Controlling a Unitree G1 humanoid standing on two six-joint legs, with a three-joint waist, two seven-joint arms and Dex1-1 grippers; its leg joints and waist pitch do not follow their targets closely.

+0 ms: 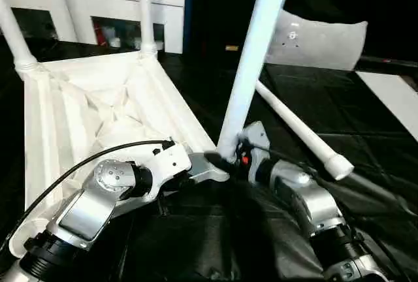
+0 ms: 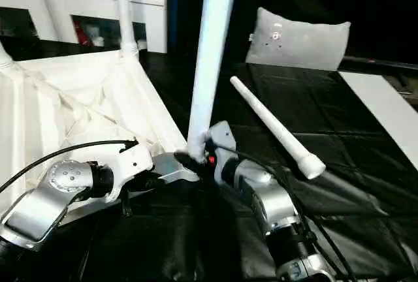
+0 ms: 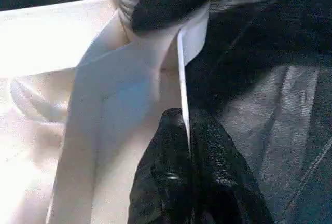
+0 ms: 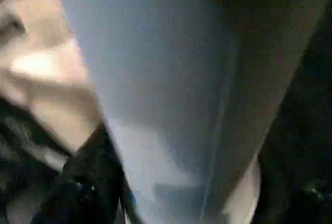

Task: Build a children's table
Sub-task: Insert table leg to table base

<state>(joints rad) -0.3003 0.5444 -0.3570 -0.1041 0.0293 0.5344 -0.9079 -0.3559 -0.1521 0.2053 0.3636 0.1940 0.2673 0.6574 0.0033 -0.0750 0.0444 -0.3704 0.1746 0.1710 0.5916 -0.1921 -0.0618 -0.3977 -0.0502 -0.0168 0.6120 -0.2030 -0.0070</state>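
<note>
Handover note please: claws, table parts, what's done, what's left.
Left claw: shut on the rim of the table top, near its corner.
Right claw: shut on the base of a leg, held upright at that corner's socket.
Table top lies underside up; two far legs stand in their sockets.
Fourth leg lies loose on the black mat.
Left to do: seat the held leg, then fit the loose one.

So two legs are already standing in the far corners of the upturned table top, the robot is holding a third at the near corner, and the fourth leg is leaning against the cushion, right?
Nearly. The fourth leg is not leaning on the cushion; the right eye view shows it lying flat on the black floor, well short of it. The rest holds: two legs stand in the far corners of the table top, and the right gripper holds the third leg at the near corner.
</note>
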